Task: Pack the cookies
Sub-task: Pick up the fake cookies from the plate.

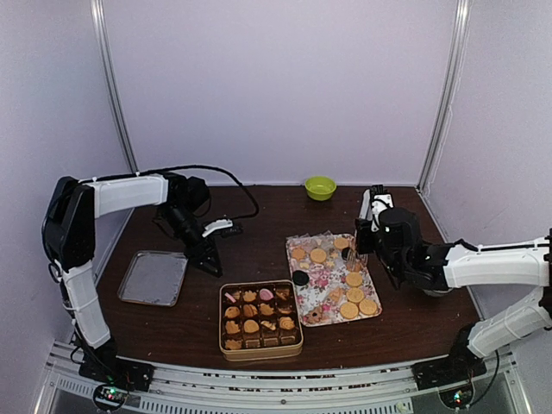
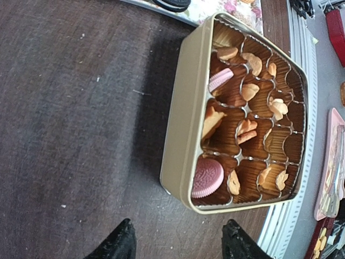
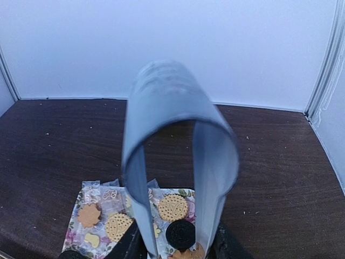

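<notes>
table [image 1: 172, 332]: dark wood | cookies [image 1: 354, 294] on floral tray [image 1: 326, 278] | walls [image 1: 285, 86]: lilac

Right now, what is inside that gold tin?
The gold tin holds a brown plastic insert with fluted cups, many with a small tan cookie, two with pink cookies. The cup bottoms under the cookies are covered.

Soft, even light throughout. The left wrist view bows at its edges; the gold tin [image 2: 180, 108] shadows the desk [image 2: 70, 135] at its nine o'clock. In the right wrist view the bent grey strip [image 3: 178, 108] is blurred, while the cookies [image 3: 172, 208] at six o'clock are sharper.
</notes>
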You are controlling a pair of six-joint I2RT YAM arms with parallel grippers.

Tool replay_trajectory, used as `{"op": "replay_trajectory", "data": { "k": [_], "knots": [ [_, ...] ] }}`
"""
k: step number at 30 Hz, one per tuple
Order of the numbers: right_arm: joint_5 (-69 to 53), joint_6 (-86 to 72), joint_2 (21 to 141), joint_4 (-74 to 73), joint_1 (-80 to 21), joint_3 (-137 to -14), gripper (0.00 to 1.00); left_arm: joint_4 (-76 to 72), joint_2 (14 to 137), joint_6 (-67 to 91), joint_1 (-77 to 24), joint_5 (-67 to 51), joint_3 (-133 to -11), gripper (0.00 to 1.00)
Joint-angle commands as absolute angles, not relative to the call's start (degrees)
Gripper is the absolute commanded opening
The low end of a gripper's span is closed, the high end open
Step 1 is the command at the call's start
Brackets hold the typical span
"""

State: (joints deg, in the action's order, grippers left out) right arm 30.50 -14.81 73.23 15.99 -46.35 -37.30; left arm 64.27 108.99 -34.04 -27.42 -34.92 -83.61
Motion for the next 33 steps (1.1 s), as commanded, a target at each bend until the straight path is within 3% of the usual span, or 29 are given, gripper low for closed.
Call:
{"op": "replay_trajectory", "data": {
  "k": [1, 33],
  "knots": [
    [32.10, -14.51, 76.19, 20.12, -44.83, -38.75, 0.39, 62.72, 110.48, -34.98, -28.92, -35.40, -85.02, 0.56],
    [30.23, -17.06, 81.41, 22.92, -42.88, -36.30, 0.40, 58.18, 112.76, -33.23, -32.08, -32.89, -82.85, 0.44]
  ]
}}
